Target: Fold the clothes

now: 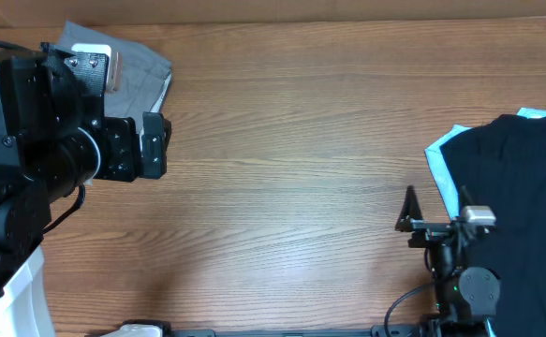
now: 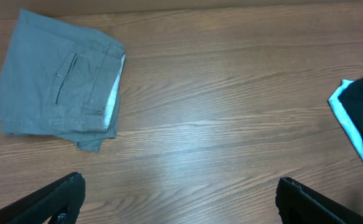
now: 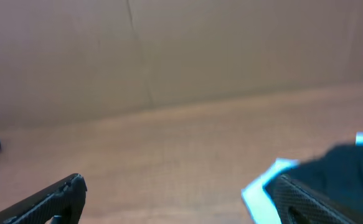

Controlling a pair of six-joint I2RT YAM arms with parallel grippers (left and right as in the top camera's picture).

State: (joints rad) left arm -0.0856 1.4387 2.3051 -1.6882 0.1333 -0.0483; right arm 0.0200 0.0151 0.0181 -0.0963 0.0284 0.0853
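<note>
The grey shorts are lying folded into a neat rectangle at the far left corner of the desk, with a slit pocket facing up and pale lining peeking out along one edge. A black garment is lying spread out flat at the desk's right edge, and pale blue fabric is showing from under it. The left claw is being held wide open above the desk's left side, on the near side of the shorts, with nothing between its fingers. The right claw is also being held wide open and empty, low over the desk's near right part, beside the black garment.
</note>
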